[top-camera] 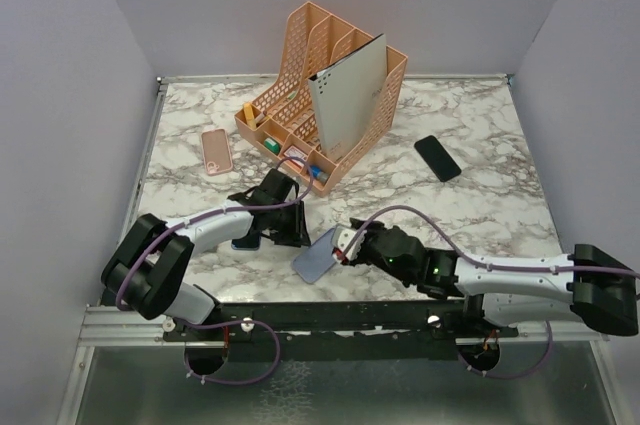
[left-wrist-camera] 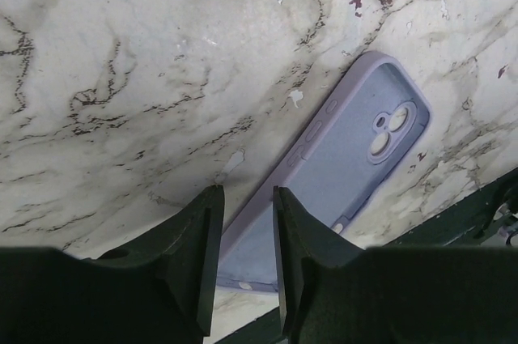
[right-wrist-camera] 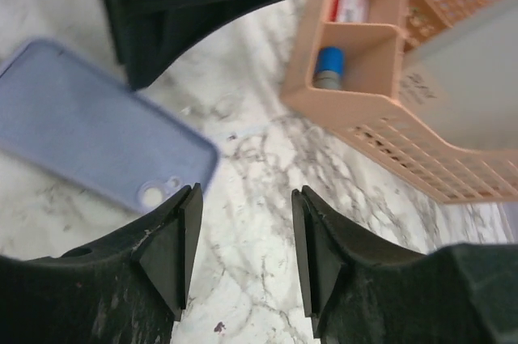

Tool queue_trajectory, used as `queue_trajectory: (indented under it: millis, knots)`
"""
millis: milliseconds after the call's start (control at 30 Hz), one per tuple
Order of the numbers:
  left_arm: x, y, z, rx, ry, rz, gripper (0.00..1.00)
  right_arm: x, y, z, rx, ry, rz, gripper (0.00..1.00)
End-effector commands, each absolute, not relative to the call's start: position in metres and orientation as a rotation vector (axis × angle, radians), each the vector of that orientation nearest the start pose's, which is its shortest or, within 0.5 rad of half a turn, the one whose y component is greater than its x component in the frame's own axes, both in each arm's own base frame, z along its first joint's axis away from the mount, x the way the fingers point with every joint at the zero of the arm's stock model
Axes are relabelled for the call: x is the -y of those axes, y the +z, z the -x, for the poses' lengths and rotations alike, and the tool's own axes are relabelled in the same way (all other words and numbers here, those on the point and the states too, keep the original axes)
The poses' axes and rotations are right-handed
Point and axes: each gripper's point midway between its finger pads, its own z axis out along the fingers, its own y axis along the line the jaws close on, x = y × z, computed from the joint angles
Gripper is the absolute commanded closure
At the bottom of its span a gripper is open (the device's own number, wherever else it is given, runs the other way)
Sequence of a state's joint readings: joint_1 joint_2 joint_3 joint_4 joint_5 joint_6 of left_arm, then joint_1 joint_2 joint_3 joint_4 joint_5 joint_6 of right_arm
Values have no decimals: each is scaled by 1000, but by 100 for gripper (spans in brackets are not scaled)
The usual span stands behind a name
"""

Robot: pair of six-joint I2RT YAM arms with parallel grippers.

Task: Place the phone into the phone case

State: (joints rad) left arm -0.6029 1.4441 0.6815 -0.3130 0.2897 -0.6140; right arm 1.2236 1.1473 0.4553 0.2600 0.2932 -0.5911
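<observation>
At table's [top-camera: 480,205] near edge: right gripper [right-wrist-camera: 243,222] parted, empty; left gripper [left-wrist-camera: 247,222] narrowly gapped at phone case [left-wrist-camera: 348,150], grip unclear.

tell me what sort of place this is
Likely a robot test cell: plain grey walls box in a marble-pattern table, and two arms are bolted to a metal rail at its near edge.

This looks like a robot test booth in a lab: plain pale-grey wall panels [top-camera: 60,95] box in a white marble-patterned table [top-camera: 480,195] on three sides. A bare aluminium rail [top-camera: 120,330] runs along the table's near edge, carrying a black-and-white left arm [top-camera: 200,230] and right arm [top-camera: 520,273] trailing lilac cables [top-camera: 400,209]. A peach plastic desk organiser [top-camera: 330,95] stands near the far edge.
</observation>
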Motion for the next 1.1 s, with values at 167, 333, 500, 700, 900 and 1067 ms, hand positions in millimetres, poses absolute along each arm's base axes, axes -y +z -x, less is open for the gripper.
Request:
queue_trajectory:
  millis: [167,333,500,700,900,1067]
  knots:
    - [231,17,-180,-2849,-783,-129,56,-226,179,-262,-1649,36,664,44]
    - [232,14,-178,-2854,-772,-141,56,-177,177,-306,-1812,-10,469,42]
    - [234,12,-176,-2853,-761,-154,57,-129,157,-349,-1969,-25,341,36]
    - [231,11,-179,-2827,-702,-162,62,-89,118,-391,-2166,-28,244,30]
    - [234,12,-179,-2813,-696,-163,70,-66,95,-424,-2287,23,230,13]
    - [238,15,-184,-2787,-701,-129,82,-50,77,-441,-2348,-7,253,8]
